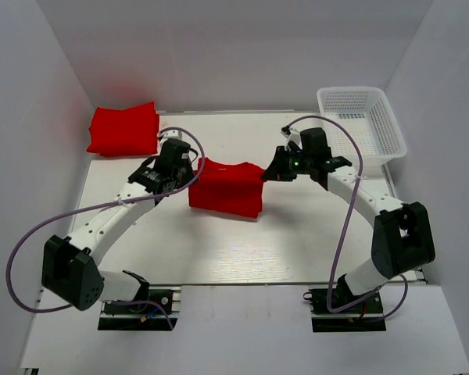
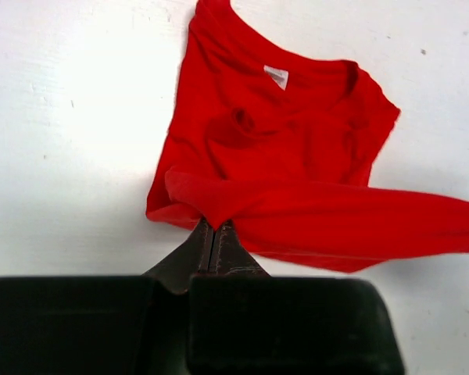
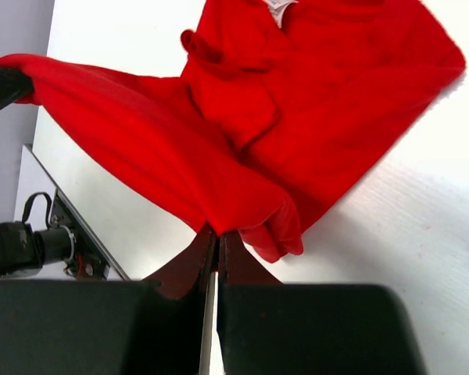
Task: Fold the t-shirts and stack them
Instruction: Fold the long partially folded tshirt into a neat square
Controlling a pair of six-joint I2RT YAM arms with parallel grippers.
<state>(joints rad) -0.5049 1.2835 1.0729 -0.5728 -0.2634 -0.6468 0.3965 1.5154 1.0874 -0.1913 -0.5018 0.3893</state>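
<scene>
The t-shirt [image 1: 225, 187] I am working on lies in the middle of the top view on the white table [image 1: 219, 258], partly folded, with one edge lifted between my two arms. A folded t-shirt [image 1: 123, 130] sits in the upper left of that frame, well apart from the one in hand, and the white mesh basket [image 1: 361, 117] stands at the upper right.

My left gripper [image 1: 191, 176] is at the shirt's left side and my right gripper [image 1: 266, 173] at its right side. On the left wrist camera the fingers are pressed together on a pinch of red cloth at lower centre. From there the raised edge runs as a taut band off to the right of the frame, and the neck tag [image 2: 277, 76] shows near the top. On the right wrist camera the fingers are likewise clamped on a bunch of the same cloth at bottom centre, with the band stretching away to the upper left.

I read this as the middle of a fold: the edge is gripped at both ends and lifted, but not yet laid down. The next move, as I judge it, calls for both arms to let go of the band together, roughly where it is now. After that the shirt belongs on the folded one in the upper left
</scene>
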